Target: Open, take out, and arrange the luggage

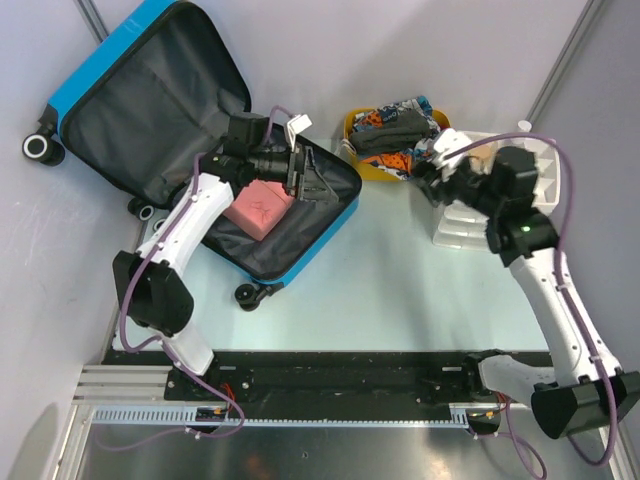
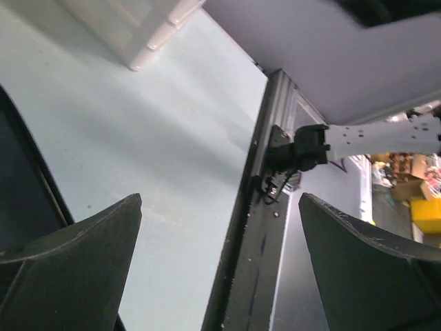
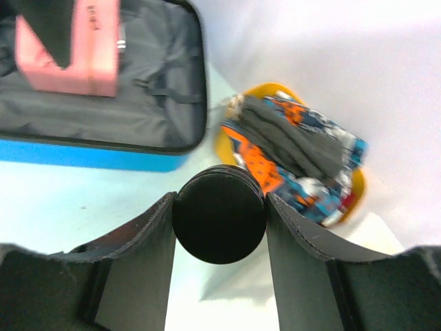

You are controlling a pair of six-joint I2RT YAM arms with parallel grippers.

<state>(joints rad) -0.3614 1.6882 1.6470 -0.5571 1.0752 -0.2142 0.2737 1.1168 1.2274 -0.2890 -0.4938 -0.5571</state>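
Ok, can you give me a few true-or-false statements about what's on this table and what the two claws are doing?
1. The blue suitcase lies open. True.
2. The pink pouch sits in the yellow tub. False: it lies inside the suitcase.
3. The right gripper grips a round black object. True.
4. The left gripper is clamped on something. False: it is open, with nothing between its fingers.
5. The yellow tub is empty. False: it holds colourful clothes.
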